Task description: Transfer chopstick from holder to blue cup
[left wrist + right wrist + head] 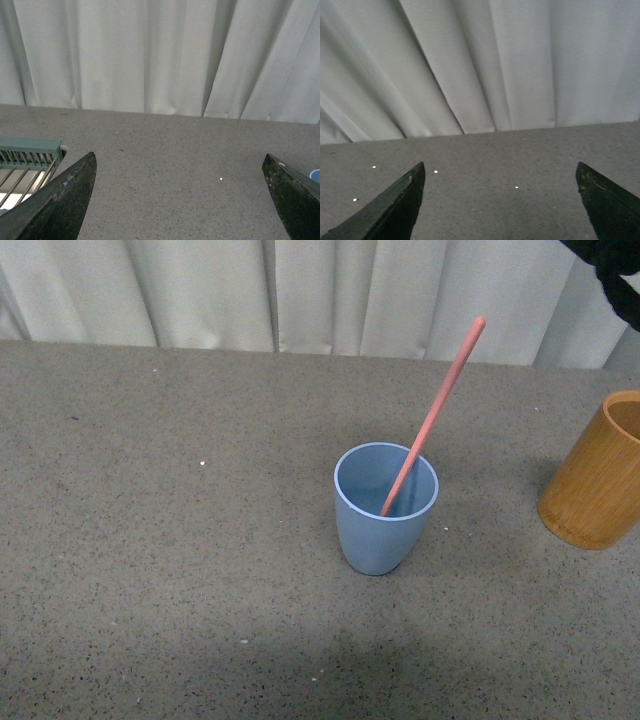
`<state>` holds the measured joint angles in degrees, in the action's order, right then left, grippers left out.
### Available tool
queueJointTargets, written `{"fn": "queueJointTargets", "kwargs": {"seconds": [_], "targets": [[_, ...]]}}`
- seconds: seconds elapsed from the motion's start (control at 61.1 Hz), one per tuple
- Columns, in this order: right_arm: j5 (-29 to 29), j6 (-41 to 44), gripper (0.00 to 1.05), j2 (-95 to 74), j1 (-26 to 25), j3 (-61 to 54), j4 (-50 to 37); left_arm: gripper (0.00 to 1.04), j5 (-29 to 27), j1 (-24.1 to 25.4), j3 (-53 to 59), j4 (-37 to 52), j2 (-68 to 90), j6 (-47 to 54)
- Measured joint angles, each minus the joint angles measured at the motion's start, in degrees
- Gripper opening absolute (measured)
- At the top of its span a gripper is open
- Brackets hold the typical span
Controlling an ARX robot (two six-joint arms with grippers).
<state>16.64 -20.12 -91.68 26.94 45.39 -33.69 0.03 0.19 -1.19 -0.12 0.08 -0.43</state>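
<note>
- The salmon-pink chopstick (432, 416) is standing inside the blue cup (384, 508), leaning up toward the right over its rim.
- The blue cup is sitting upright mid-tabletop.
- The orange-brown bamboo holder (598, 472) is standing well apart, to its right.

We see the blue cup (385, 508) upright on the speckled grey counter (150, 540), with the chopstick (433, 417) standing in it, leaning up toward the right. Well apart at the right edge stands the holder (598, 472), before pale curtains (300, 290).
</note>
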Motion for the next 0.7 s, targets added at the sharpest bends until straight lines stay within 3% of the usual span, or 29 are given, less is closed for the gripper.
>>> {"fn": "queueJointTargets", "kwargs": {"seconds": [0.049, 0.229, 0.295, 0.36, 0.458, 0.524, 0.622, 0.704], "targets": [[0.1, 0.1, 0.97, 1.5, -1.4, -1.2, 0.2, 0.98, 0.0, 0.0, 0.0, 0.0, 0.0, 0.0], [-2.3, 3.0, 0.95, 10.1, -7.9, -8.0, -0.1, 0.98, 0.0, 0.0, 0.0, 0.0, 0.0, 0.0], [-2.1, 11.0, 0.80, 16.4, -11.3, -16.9, -11.1, 0.98, 0.1, 0.0, 0.0, 0.0, 0.0, 0.0], [-6.4, 15.8, 0.66, 26.3, -15.5, -26.4, -11.6, 0.98, 0.0, 0.0, 0.0, 0.0, 0.0, 0.0], [-14.3, 18.3, 0.48, 43.4, -22.6, -37.2, -0.7, 0.98, 0.0, 0.0, 0.0, 0.0, 0.0, 0.0], [-15.7, 18.9, 0.36, 59.5, -25.9, -41.4, 14.2, 0.98, 0.0, 0.0, 0.0, 0.0, 0.0, 0.0], [-16.4, 19.4, 0.20, 79.9, -26.7, -43.5, 29.8, 0.98, 0.1, 0.0, 0.0, 0.0, 0.0, 0.0], [-16.7, 19.7, 0.05, 89.4, -26.8, -44.8, 33.3, 0.98, 0.0, 0.0, 0.0, 0.0, 0.0, 0.0]]}}
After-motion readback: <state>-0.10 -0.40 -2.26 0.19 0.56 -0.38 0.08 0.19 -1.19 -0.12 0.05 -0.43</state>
